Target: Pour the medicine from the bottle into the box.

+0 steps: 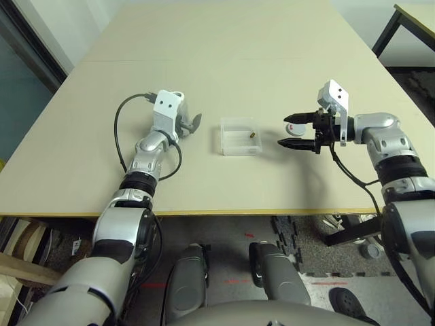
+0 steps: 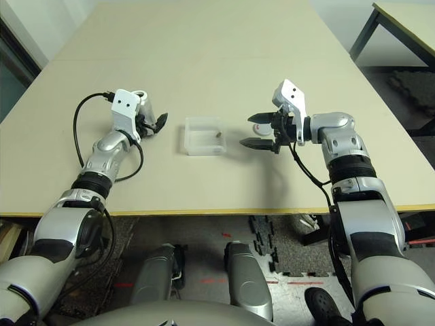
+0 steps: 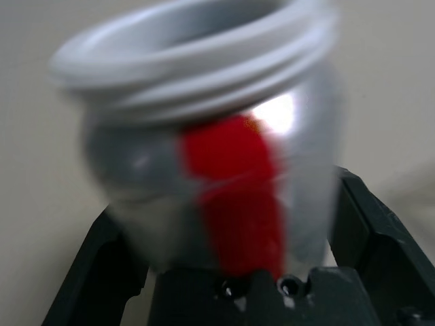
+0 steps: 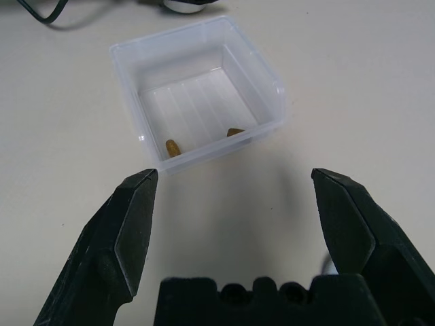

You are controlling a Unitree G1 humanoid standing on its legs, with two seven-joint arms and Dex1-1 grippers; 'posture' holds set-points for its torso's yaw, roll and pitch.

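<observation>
In the left wrist view the silver-grey bottle (image 3: 204,102) with a red mark stands between the fingers of my left gripper (image 3: 224,197). Its threaded mouth is uncapped and it looks blurred. The fingers are spread wide at its sides, so the gripper is open. On the table that left gripper (image 1: 187,125) is left of the clear box (image 1: 234,141). Medicine (image 4: 172,147) lies in the box (image 4: 129,75), two small brownish pills on its floor. My right gripper (image 1: 283,130) hovers just right of the box, open and holding nothing, pointing at it.
A loose round cap (image 1: 293,127) with a red mark lies on the table just behind my right gripper's fingers. A black cable (image 1: 119,129) loops beside the left forearm. The table's front edge (image 1: 217,214) runs close below both arms. A second table (image 1: 414,20) stands at the far right.
</observation>
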